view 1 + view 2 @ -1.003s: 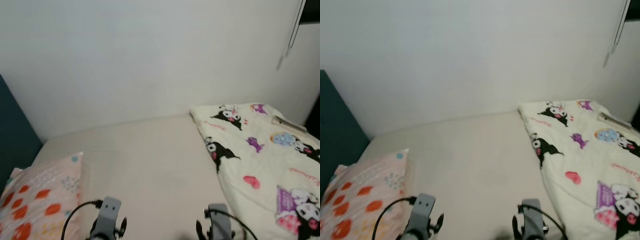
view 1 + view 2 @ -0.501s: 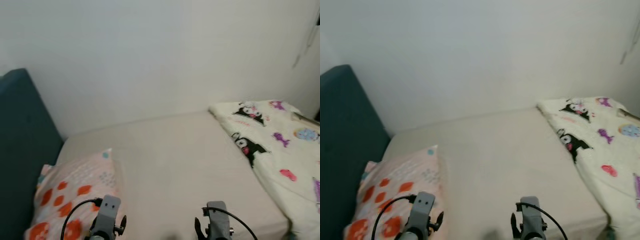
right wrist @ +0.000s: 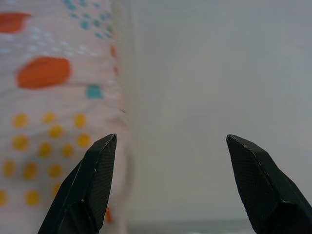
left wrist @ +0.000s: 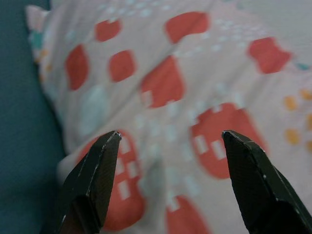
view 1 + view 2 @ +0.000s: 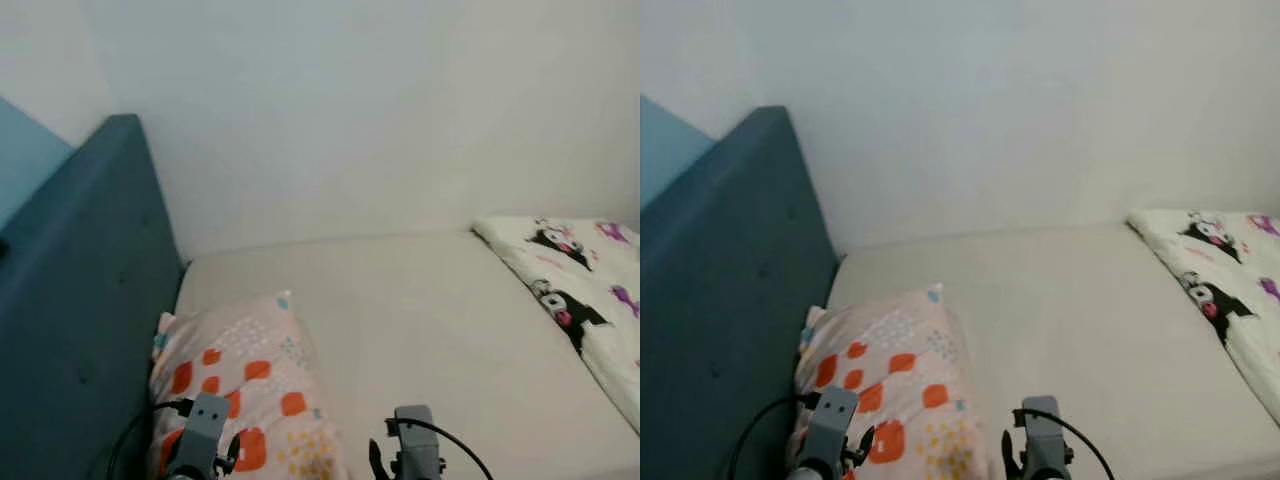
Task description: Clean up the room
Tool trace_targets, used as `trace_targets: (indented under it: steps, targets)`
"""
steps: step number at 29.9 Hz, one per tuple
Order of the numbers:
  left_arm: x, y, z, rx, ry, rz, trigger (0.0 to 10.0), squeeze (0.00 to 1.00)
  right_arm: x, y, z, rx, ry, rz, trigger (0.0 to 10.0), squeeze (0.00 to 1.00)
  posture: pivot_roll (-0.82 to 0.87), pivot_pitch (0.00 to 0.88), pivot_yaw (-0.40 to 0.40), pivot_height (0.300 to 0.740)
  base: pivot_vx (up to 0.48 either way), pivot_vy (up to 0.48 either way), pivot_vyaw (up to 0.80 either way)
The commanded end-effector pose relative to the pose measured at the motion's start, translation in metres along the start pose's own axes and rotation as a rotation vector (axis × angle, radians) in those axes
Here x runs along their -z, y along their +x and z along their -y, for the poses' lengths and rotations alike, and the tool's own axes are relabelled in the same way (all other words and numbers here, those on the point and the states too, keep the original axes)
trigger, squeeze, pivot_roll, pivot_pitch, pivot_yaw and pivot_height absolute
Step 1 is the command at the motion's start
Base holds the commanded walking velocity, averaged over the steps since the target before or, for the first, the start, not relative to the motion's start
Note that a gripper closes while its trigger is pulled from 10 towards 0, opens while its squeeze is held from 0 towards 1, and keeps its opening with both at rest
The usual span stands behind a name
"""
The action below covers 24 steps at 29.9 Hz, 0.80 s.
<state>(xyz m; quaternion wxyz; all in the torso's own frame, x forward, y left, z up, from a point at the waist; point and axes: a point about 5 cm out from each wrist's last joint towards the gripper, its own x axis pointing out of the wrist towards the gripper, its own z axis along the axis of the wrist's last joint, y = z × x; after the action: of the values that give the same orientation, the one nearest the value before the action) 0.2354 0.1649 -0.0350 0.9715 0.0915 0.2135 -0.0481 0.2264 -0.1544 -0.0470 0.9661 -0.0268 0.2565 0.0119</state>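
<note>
The pillow [image 5: 245,385] lies at the lower left of the frame, on the bed [image 5: 430,330] against the headboard [image 5: 80,300]. Both hands, left hand [image 4: 168,146] and right hand [image 3: 170,146], are spread. The pillow's near edge should probably be pinched squarely, not its slack middle.

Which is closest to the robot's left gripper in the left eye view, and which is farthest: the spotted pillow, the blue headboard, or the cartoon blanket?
1. Spotted pillow, directly under the left gripper.
2. Blue headboard, just beyond the pillow on the robot's left.
3. Cartoon blanket, far across the mattress on the right.
</note>
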Motion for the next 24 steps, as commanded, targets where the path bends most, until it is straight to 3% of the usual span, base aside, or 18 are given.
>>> trace_targets:
  steps: [1,24]
  targets:
    - [-0.0003,0.0001,0.0016,0.012,0.008,0.001,10.0,0.0,0.0039,-0.0019,0.0038,0.014,0.002,-0.014,10.0,0.0,0.02,0.0,0.018,0.74,0.0,-0.48,0.0]
    - [-0.0019,-0.0006,0.0018,0.016,0.005,0.024,10.0,0.0,0.0049,-0.0021,-0.0004,0.0,0.024,-0.016,10.0,0.0,0.03,0.0,0.021,0.74,0.0,-0.021,0.0]
